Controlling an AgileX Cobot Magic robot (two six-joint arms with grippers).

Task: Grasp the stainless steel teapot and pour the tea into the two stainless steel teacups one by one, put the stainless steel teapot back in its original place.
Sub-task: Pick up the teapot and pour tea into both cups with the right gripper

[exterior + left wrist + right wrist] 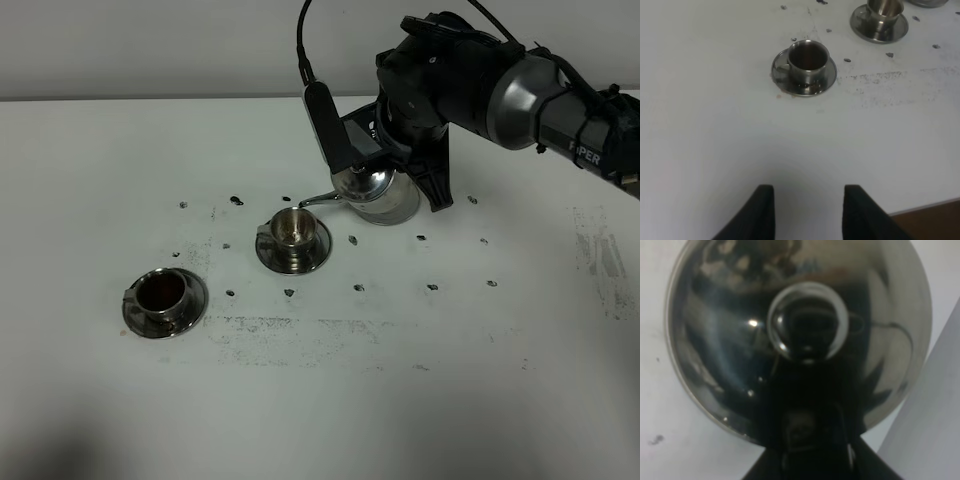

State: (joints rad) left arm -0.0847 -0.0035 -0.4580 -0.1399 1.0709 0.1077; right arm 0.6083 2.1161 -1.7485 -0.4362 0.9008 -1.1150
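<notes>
left gripper [808, 212] fingers [762, 212] spread, empty above surface [450, 380] | right gripper [385, 175] clamped on tilted stainless steel teapot [392, 203], spout at nearer teacup [294, 229] | i can't see its fingers in wrist view, lid fills it

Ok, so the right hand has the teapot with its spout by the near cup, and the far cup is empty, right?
No, the far cup holds dark tea, as the exterior high view shows. The right hand does have the teapot, spout by the near cup.
</notes>
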